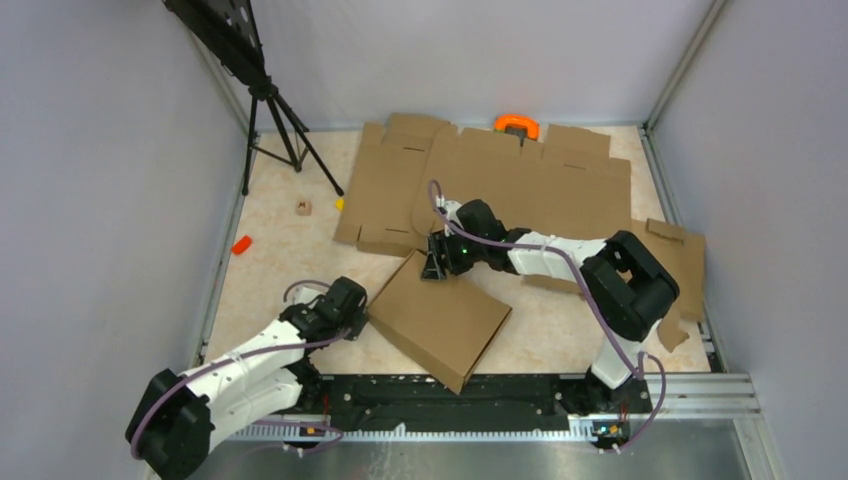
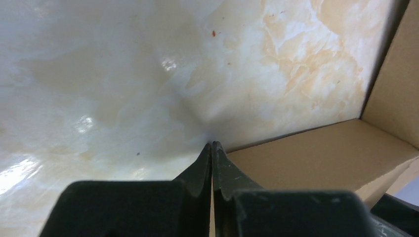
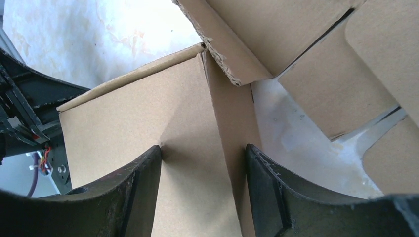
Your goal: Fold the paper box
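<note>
The paper box [image 1: 440, 318] lies folded shut near the middle of the table, one corner pointing at the arm bases. My left gripper [image 1: 362, 318] is shut with nothing in it; its tips [image 2: 212, 143] rest on the tabletop right against the box's left side wall [image 2: 316, 153]. My right gripper [image 1: 437, 268] stands over the box's far corner. Its jaws [image 3: 203, 147] straddle the corner edge, one finger [image 3: 143, 177] on the top panel [image 3: 123, 123] and the other finger [image 3: 267, 182] against the narrow side wall, not yet closed on the cardboard.
Wide flat cardboard blanks [image 1: 520, 180] cover the back of the table, with another piece [image 1: 682, 262] at the right behind the right arm. An orange tool [image 1: 516, 124] lies at the back. A tripod [image 1: 275, 120], a wooden block [image 1: 304, 207] and an orange bit [image 1: 241, 244] are at the left.
</note>
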Controlling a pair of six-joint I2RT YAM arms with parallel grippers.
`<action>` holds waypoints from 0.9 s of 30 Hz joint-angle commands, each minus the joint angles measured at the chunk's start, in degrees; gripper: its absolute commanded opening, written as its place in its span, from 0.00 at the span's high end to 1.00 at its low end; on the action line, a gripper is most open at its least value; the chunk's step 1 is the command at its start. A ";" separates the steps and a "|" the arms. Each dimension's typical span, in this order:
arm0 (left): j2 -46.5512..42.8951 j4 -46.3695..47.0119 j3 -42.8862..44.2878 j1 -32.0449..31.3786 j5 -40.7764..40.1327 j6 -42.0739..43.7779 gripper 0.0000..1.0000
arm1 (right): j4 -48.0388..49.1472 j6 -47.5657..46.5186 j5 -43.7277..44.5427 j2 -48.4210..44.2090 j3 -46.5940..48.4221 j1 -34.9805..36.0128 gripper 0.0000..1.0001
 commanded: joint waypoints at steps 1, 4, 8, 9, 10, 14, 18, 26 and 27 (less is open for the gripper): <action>-2.34 -1.50 6.40 -1.04 3.42 1.26 1.00 | -9.01 3.41 -8.63 0.54 -2.21 3.72 0.43; -3.43 -17.06 10.04 -1.04 -1.17 1.91 1.00 | -11.34 2.36 -5.18 -0.04 -1.76 3.51 0.43; -5.10 -25.35 9.20 -1.03 0.68 -0.17 1.00 | -11.64 2.05 -3.75 1.17 -1.39 3.52 0.43; -5.83 -25.97 8.70 -1.04 2.31 -0.37 1.00 | -11.56 2.07 -3.57 1.44 -1.30 3.51 0.43; -6.45 -26.34 8.20 -1.08 3.69 -0.45 1.00 | -11.52 2.12 -3.51 1.56 -1.27 3.53 0.43; -8.65 -29.85 7.20 -1.04 5.81 -1.02 1.00 | -11.28 2.18 -3.53 1.28 -0.84 3.51 0.43; -9.50 -33.86 7.48 -1.05 6.02 -1.14 1.00 | -11.83 1.84 -3.76 1.37 -0.06 3.77 0.43; -8.38 -20.60 1.85 -1.04 15.64 -2.33 1.00 | -11.32 1.84 -4.52 1.18 0.54 4.10 0.43; -8.37 -18.39 1.21 -1.05 15.45 -2.54 1.00 | -11.32 1.85 -4.64 1.18 0.65 4.29 0.43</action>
